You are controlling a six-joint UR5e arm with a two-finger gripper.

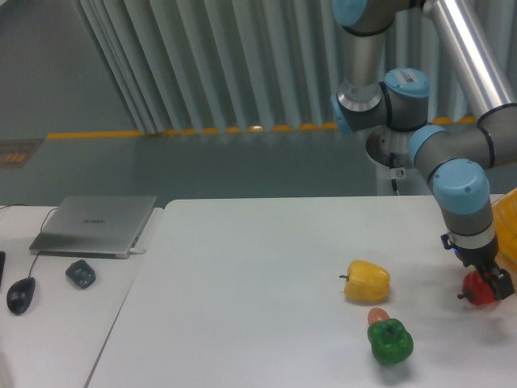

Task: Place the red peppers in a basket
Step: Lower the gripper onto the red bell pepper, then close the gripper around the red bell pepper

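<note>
The red pepper (476, 292) lies at the table's right edge, glossy, its dark stem pointing left. My gripper (490, 280) comes down on its upper right side, and the dark fingers cover part of it. The fingers are too small and dark here to show whether they are clamped on the pepper. A sliver of the yellow-orange basket (508, 220) with slotted sides shows at the right frame edge, just behind and right of the gripper.
A yellow pepper (367, 281) sits left of the red one. A green pepper (391, 341) lies nearer the front with a small orange-brown item (378, 315) touching it. On a side table at left are a laptop (95, 224), a mouse (20, 295) and a small dark object (81, 274).
</note>
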